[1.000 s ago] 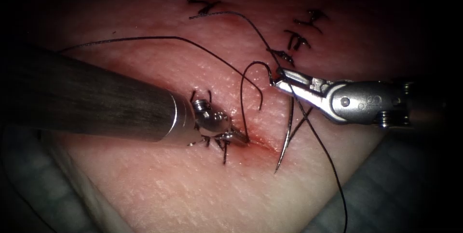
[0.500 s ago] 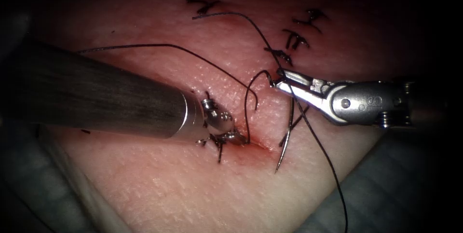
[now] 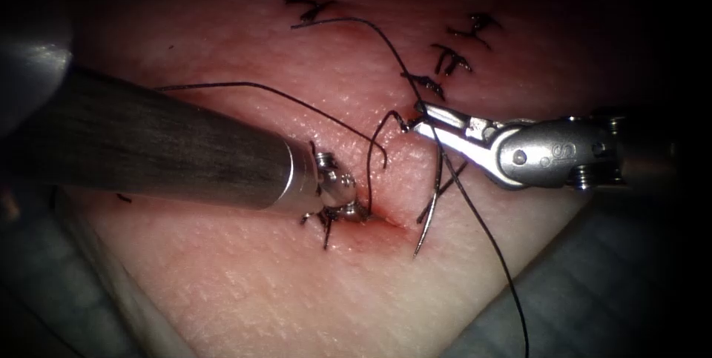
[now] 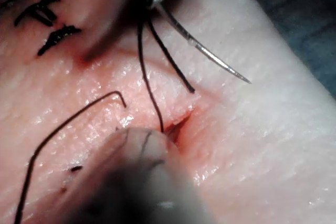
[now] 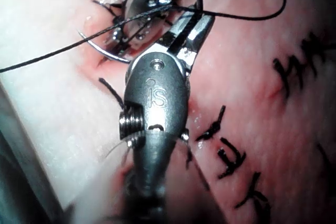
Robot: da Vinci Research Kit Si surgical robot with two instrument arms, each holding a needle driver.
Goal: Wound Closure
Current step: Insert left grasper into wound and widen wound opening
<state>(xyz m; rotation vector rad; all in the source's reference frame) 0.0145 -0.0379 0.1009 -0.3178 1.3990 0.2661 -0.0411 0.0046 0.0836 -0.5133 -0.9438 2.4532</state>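
Observation:
The tissue [image 3: 297,284] has a short cut [image 3: 389,221] with red fluid along it. My left tool [image 3: 362,213] lies on the left side of the cut with its tip at the cut's edge. It is shut on the thread [image 3: 371,158], which arcs up to my right tool [image 3: 415,117]. That tool is shut on the curved needle [image 3: 430,210] near its thread end. The needle hangs outside the tissue over the right side, tip free. From close, the needle [image 4: 210,53] and the thread [image 4: 149,87] run to my right tool. My right tool [image 5: 191,27] stands above the needle [image 5: 102,52].
Knotted dark stitches [image 3: 452,58] lie in rows at the back, with another knot [image 3: 326,224] under my left tool. A long thread tail [image 3: 259,85] trails left. More thread [image 3: 504,269] runs off the front edge. Grey-blue cloth [image 3: 630,284] surrounds the tissue.
My left tool has slid to the right along the tissue. My right tool has shifted slightly left and up with the needle. The thread loop between them has narrowed.

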